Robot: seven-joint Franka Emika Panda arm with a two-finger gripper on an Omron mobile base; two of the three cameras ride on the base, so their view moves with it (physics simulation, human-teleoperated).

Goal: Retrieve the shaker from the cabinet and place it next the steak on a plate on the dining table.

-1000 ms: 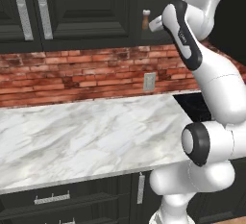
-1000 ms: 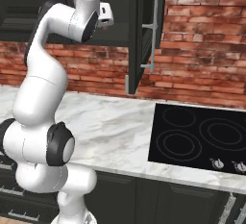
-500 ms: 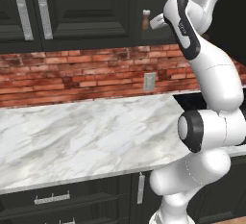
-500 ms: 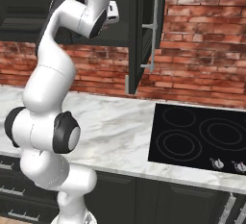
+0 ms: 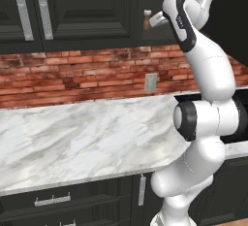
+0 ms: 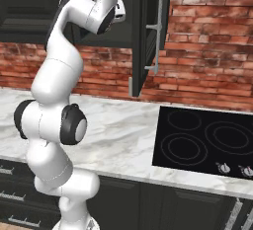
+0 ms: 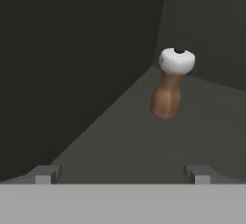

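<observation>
**Claw open at the cabinet, shaker ahead on the shelf**

I have the arm raised high, with the hand reaching into the open cabinet (image 6: 148, 31) above the bench (image 5: 87, 137). In the hand view the claw (image 7: 120, 174) stands wide open, its two fingertips (image 7: 45, 174) well apart at the bottom of the frame and nothing between them.

The shaker (image 7: 170, 86) stands upright on the cabinet's dark shelf floor, near the back corner where two inner walls meet. It is ahead of the claw and off toward the right fingertip, clearly apart from both tips. Its brown wooden body and white rounded top show plainly. From the left base view I see the shaker (image 5: 147, 19) just beside the hand, on its left side, up in the dark opening.

The cabinet door (image 6: 157, 31) hangs open, edge-on in the right base view, its long silver handle facing the brick wall (image 6: 207, 46). Below it the marble bench runs along the brick, with a black cooktop (image 6: 207, 142) set into it at the right.
</observation>
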